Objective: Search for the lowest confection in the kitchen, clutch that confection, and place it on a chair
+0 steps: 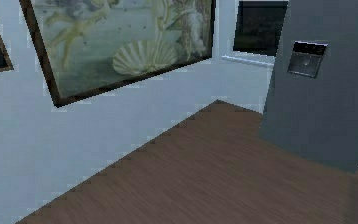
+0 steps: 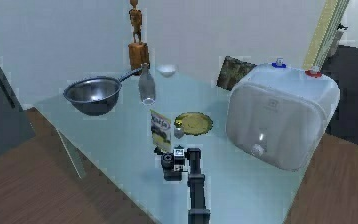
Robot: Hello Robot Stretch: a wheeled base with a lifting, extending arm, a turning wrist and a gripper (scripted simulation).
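Observation:
A round, flat, yellowish pastry-like thing (image 2: 194, 123) lies on the pale blue table (image 2: 107, 125) in the arm side view. Just to its left stands a small upright carton (image 2: 161, 126). The dark arm (image 2: 197, 195) rises from the bottom edge, and the gripper (image 2: 165, 150) ends right in front of the carton, near the pastry. With the carton standing behind it, I cannot tell whether the gripper holds anything. A small dark picture shows at the table's far side.
On the table also stand a metal bowl (image 2: 92, 95), a clear bottle (image 2: 144, 85), a small white bowl (image 2: 167, 71), a wooden figure (image 2: 136, 38) and a big white tank-like appliance (image 2: 283, 120). The forward view has a large framed painting (image 1: 122, 40), a grey fridge (image 1: 322, 85) and wood floor (image 1: 187, 170).

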